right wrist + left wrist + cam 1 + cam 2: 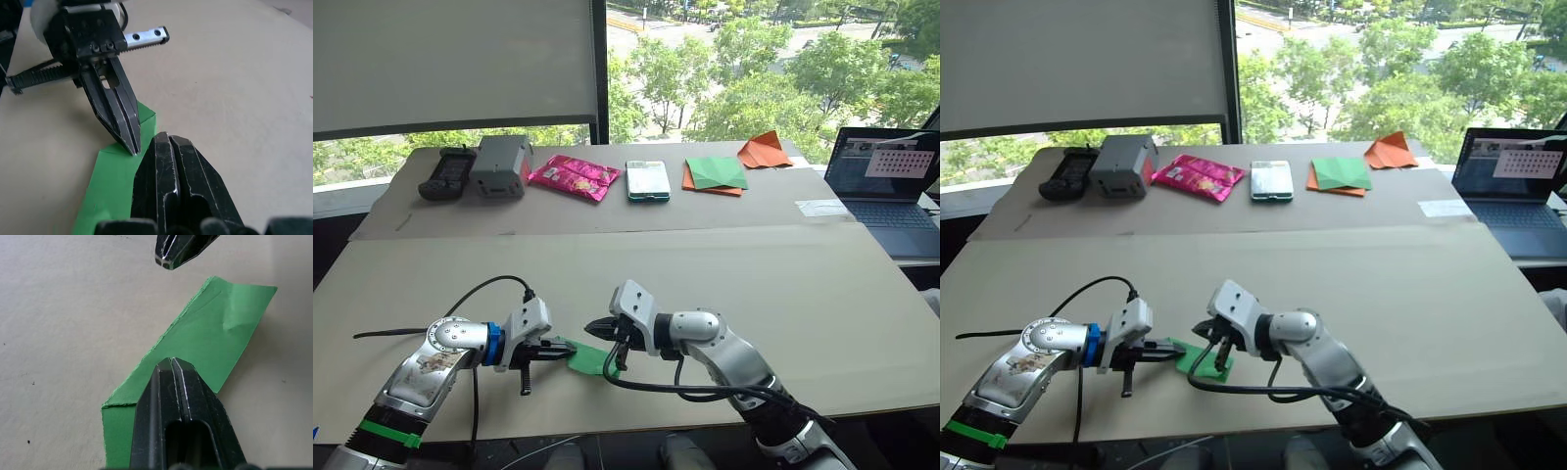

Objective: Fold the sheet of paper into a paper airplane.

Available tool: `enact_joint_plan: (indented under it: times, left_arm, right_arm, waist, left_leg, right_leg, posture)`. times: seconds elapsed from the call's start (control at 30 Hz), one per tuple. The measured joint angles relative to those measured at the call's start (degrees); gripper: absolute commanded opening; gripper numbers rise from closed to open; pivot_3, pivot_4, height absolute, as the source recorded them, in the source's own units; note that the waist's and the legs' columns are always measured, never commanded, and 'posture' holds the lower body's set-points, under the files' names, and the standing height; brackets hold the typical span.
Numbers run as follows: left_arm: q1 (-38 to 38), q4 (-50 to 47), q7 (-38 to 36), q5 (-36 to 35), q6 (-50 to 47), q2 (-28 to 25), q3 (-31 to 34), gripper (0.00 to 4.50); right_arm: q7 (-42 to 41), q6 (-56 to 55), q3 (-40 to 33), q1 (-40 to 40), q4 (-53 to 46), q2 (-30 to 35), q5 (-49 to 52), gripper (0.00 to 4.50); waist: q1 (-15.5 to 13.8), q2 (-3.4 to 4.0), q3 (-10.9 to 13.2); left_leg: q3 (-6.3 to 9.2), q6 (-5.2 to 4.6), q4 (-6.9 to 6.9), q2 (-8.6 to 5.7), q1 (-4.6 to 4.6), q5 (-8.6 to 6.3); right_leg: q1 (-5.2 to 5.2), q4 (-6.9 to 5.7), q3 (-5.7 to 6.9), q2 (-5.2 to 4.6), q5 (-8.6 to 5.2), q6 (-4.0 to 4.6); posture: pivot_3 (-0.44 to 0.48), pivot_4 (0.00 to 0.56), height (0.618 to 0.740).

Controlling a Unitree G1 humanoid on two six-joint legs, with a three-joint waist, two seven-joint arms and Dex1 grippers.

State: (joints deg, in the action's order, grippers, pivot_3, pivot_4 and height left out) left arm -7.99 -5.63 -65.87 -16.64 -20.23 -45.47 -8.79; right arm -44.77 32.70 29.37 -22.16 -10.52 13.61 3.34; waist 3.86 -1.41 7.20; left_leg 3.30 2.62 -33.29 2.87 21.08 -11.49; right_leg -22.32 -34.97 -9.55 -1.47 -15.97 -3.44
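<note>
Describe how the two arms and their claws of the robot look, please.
Both arms are silver-grey metal. The left arm has a blue ring at the wrist, a green band lower down and a loose black cable. Black cables loop under the right arm. The left claw and right claw each have two black pointed fingers.

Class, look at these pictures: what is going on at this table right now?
A two-armed robot is working on a small, partly folded sheet of bright green paper lying near the front edge of the tan table. The left gripper and right gripper, both with fingers shut, meet at it from opposite sides. It is not yet an airplane.
</note>
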Motion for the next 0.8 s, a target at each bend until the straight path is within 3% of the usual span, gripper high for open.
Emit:
enact_joint_plan:
  times: [0.2, 0.8]
  left_arm:
    - [0.0, 0.0, 0.0, 0.0, 0.1, 0.0, 0.0, 0.00]
    - [0.3, -0.2, 0.2, 0.5, 0.0, 0.0, 0.0, 0.00]
  right_arm:
    - [0.6, -0.4, 3.5, 0.1, 3.1, -0.9, -1.6, 0.03]
    - [1.1, -0.9, 3.9, -1.0, 6.4, -1.5, -2.6, 0.03]
  waist:
    - [0.0, -0.01, 0.0]
    - [0.1, 0.22, -0.3]
  left_leg:
    - [0.00, 0.00, 0.00, 0.00, 0.00, 0.00]
    - [0.01, -0.01, -0.01, 0.00, -0.02, 0.00]
  right_leg:
    - [0.00, 0.01, 0.00, 0.00, 0.00, 0.00]
    - [0.03, -0.02, 0.00, 0.01, 0.00, 0.00]
  posture:
    - [0.000, 0.150, 0.740]
    - [0.000, 0.150, 0.740]
